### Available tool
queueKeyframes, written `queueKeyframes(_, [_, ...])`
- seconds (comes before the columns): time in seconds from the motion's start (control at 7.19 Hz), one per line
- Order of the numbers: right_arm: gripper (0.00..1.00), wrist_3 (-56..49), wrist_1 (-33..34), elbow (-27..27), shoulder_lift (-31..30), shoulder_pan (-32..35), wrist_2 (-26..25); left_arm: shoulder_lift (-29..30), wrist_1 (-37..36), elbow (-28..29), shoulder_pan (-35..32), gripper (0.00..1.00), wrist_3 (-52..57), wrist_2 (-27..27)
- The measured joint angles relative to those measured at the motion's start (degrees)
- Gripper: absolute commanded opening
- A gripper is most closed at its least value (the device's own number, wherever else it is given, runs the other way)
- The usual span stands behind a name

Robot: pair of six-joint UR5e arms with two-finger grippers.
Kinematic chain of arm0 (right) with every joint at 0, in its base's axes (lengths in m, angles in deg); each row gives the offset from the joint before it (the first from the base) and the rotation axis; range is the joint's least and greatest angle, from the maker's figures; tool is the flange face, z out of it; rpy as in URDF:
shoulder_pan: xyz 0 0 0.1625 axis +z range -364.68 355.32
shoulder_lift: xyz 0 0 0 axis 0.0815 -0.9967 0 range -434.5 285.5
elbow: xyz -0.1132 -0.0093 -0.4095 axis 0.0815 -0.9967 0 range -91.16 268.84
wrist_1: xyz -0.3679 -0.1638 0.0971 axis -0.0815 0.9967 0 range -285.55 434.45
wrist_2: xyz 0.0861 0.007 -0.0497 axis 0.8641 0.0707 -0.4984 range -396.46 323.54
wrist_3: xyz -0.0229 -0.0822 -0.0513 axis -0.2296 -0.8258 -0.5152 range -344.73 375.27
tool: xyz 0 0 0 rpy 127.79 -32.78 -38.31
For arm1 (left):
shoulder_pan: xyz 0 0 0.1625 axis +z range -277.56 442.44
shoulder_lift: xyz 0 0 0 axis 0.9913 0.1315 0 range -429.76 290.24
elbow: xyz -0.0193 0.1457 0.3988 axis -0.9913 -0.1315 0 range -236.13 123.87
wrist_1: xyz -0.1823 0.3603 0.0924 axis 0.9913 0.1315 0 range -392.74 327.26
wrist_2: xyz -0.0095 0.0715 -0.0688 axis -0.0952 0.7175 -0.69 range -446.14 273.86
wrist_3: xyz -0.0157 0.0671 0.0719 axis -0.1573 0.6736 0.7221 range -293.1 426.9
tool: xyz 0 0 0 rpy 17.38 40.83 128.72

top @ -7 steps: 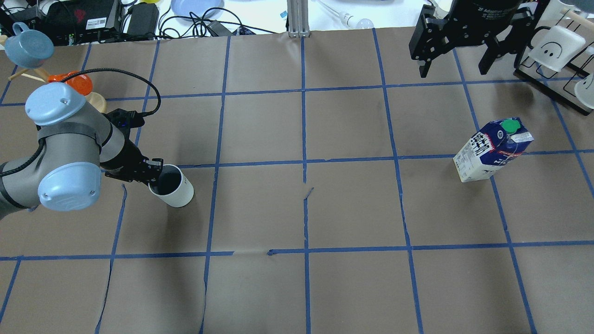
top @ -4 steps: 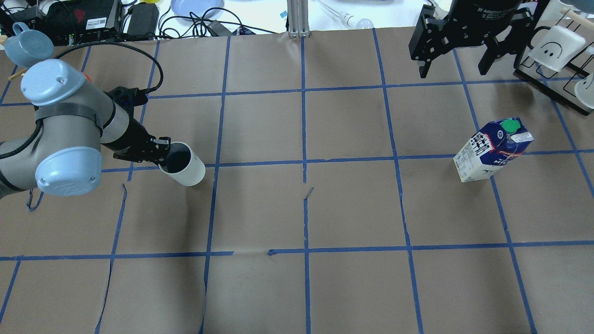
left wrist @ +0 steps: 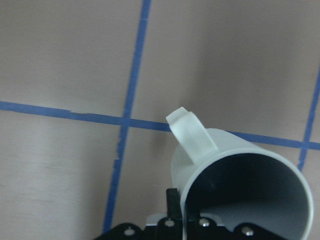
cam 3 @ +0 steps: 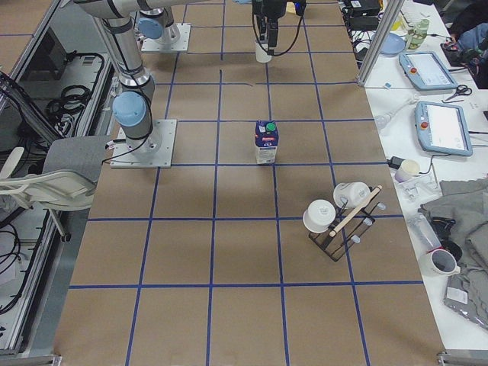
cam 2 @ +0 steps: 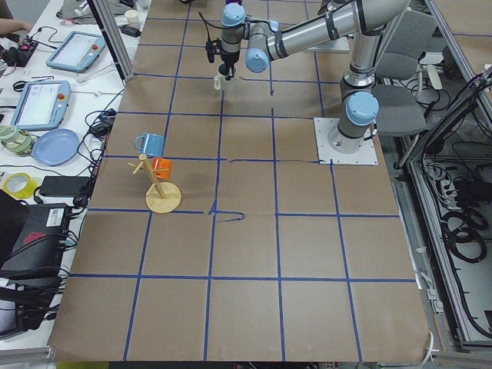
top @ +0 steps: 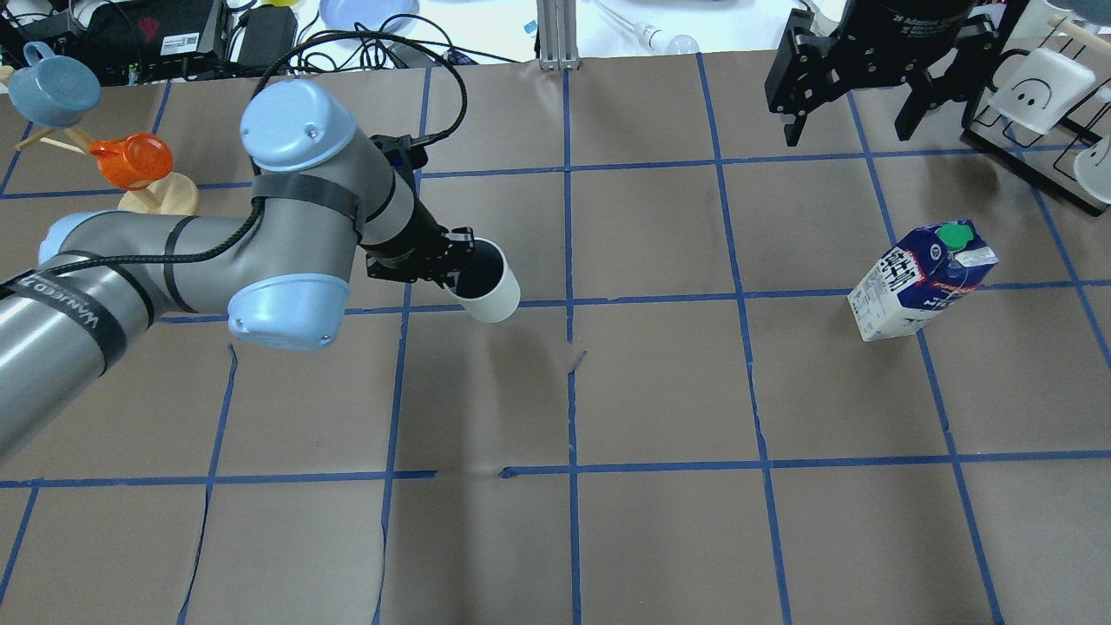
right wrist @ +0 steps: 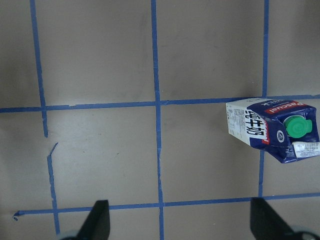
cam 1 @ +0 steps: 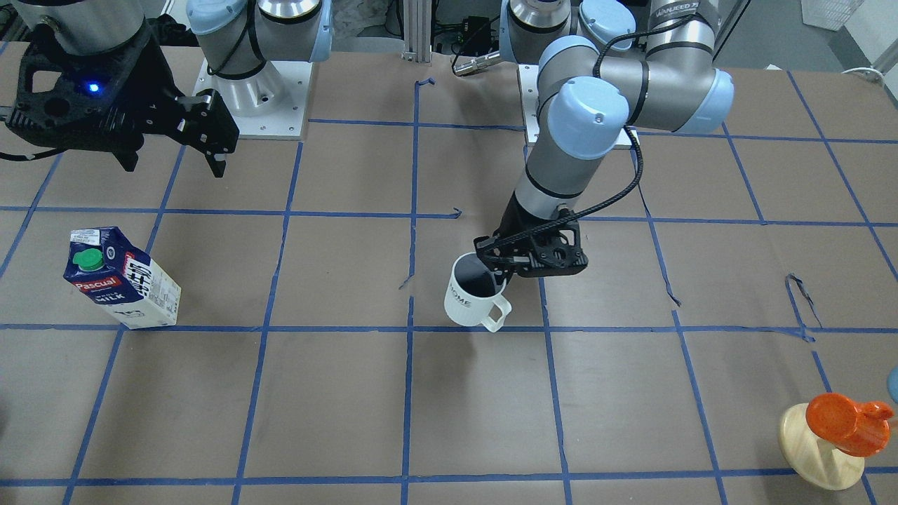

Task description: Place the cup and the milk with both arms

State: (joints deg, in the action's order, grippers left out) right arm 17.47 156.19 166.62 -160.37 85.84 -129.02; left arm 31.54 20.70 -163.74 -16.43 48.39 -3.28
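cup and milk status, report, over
Copy: left gripper shut on cup rim. Over on the far side, right gripper open, empty, well apart from milk. Carton upright, untouched; nothing between it and right gripper.

Left gripper clamped, arm outstretched; right gripper raised, jaws wide

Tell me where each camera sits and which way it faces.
Front-facing: across the table, facing the robot; left gripper holding the cup on its right, right gripper on its left.
Overhead: behind the robot, looking forward and down; left arm enters left.
Exterior left: table's left end, looking along it; left arm nearer.
Exterior right: opposite end; milk central, right arm nearer.
Left wrist: down over the cup's rim; gripper body at bottom.
Right wrist: straight down; open fingertips at bottom.
Shared: front-facing and overhead show cup and milk, sides mirrored.
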Motion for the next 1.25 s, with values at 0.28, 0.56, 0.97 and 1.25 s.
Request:
queueKeyframes(0.28, [1.0, 0.0, 0.0, 0.0, 0.0, -0.1, 0.0, 5.6, -0.9, 4.1, -6.4, 0.04, -6.0, 0.6])
queueKeyframes(0.56, [1.0, 0.0, 0.0, 0.0, 0.0, -0.1, -0.1, 9.2, -1.5, 5.6, -9.6, 0.29, -7.7, 0.8])
queueKeyframes(0.97, [1.0, 0.0, 0.0, 0.0, 0.1, -0.1, -0.1, 10.7, -1.6, 7.1, -10.0, 0.83, -7.3, 2.1])
queueKeyframes(1.25, [1.0, -3.0, 0.0, 0.0, 0.4, -0.9, -0.1, 9.5, 0.7, 10.7, -9.2, 0.85, -5.7, 7.5])
